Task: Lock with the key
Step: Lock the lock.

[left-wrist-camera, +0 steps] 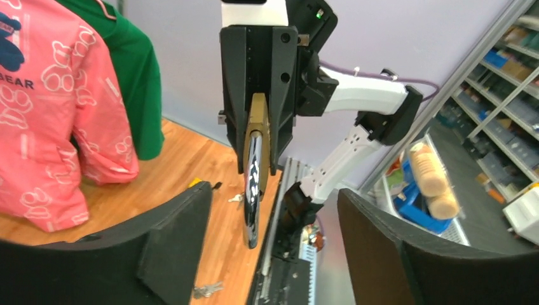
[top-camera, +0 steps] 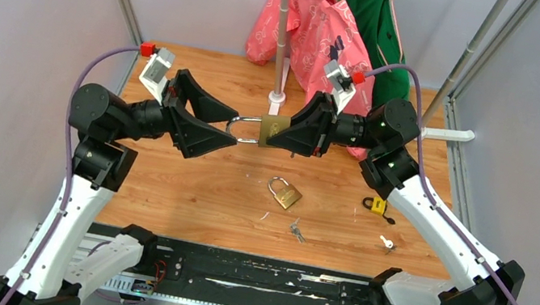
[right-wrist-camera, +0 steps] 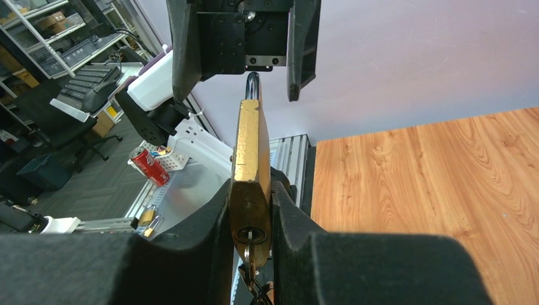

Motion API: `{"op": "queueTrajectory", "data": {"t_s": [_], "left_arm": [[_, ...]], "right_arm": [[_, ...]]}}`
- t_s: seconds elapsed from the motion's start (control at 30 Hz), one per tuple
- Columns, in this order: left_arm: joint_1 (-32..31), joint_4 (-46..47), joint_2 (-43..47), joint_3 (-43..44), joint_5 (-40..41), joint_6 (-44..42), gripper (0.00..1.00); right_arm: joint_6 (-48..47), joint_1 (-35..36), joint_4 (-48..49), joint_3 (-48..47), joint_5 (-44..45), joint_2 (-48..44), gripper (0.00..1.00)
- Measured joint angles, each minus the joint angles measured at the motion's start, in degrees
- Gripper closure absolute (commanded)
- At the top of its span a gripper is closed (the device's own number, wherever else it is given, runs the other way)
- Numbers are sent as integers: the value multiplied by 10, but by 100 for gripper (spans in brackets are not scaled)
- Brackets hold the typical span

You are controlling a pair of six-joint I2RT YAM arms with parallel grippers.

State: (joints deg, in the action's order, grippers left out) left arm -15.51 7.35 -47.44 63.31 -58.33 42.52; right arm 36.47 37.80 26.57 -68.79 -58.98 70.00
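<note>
Step in hand: a two-arm hold of the lock in mid-air, with the locking itself not yet done. The right tool (top-camera: 278, 131) is clamped flat on the body of the rectangular brass padlock (right-wrist-camera: 249, 159). That puts the padlock at the centre of the top view, well above the wooden counter (top-camera: 187, 189).

The curved steel shackle (left-wrist-camera: 253, 184) points toward the left arm. The left tool (left-wrist-camera: 274, 194) is spread wide, one finger on each side of the shackle. The left wrist view shows a gap on both sides, so there is no contact.

A small metal key (right-wrist-camera: 249, 238) looks seated in the keyhole on the padlock's end face, at lower centre of the right wrist view. It sits between the roots of the right tool's fingers, with its ring dangling below. No view shows whether the shackle is fully home in the body or popped out.

Next move, as a judgement: the left tool narrows onto the shackle, centred, to brace it or press it into the body. The key then needs a turn, but it is boxed in by the right tool. Access is the awkward part and likely calls for a regrasp. An off-centre close could twist the padlock in the right tool's pinch.

A second brass padlock (top-camera: 285, 193) and a loose key bunch (top-camera: 295, 229) lie on the counter at lower centre of the top view, apart from both tools.
</note>
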Motion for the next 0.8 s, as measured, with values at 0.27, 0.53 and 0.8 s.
{"op": "queueTrajectory", "data": {"t_s": [0.27,0.53,0.8], "left_arm": [[0,-27,-8,-7,-12,-25,34],[0,-23,-8,-23,4,-20,60],[0,-14,-6,-23,14,-16,60]], "right_arm": [[17,0,16,0,1,0,100],[43,0,40,1,-2,0,100],[45,0,38,3,-4,3,100]]}}
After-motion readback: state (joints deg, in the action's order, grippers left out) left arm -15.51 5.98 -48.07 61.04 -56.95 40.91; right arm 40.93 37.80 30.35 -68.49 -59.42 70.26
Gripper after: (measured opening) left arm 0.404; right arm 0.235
